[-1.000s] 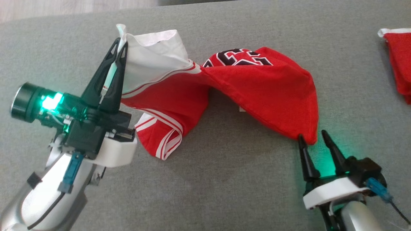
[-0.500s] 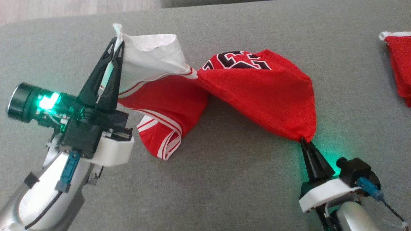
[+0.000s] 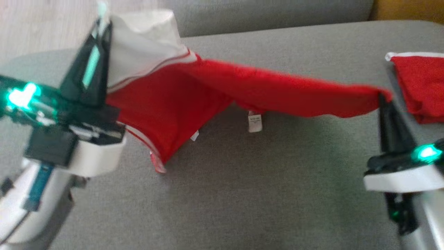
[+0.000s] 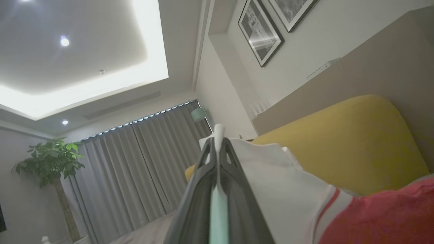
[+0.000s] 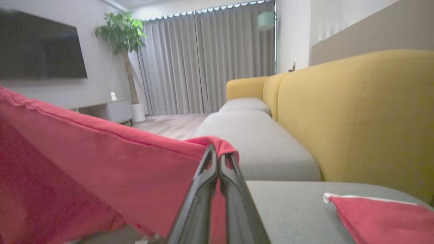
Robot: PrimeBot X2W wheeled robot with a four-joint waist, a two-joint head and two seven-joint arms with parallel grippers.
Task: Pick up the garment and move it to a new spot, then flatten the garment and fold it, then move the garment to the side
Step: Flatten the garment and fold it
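The garment [image 3: 215, 86] is a red jersey with white trim, lifted off the grey sofa seat [image 3: 242, 194] and stretched between my two grippers. My left gripper [image 3: 102, 24] is shut on its white edge at the upper left; the left wrist view shows that white cloth [image 4: 271, 176] pinched between the dark fingers [image 4: 203, 189]. My right gripper [image 3: 381, 99] is shut on the red corner at the right, and the right wrist view shows the red fabric [image 5: 101, 162] draped over its fingertips [image 5: 218, 152]. The jersey's lower part hangs down to the seat near the left.
A second red cloth with white trim [image 3: 419, 86] lies on the seat at the far right, also in the right wrist view as a red cloth [image 5: 383, 217]. The yellow sofa back [image 5: 356, 118] rises behind. Wooden floor [image 3: 41, 24] lies beyond the seat's left edge.
My right gripper closed on the jersey's red corner and rose to the right. Both arms lifted, pulling the garment taut off the seat. The head camera has shifted too.
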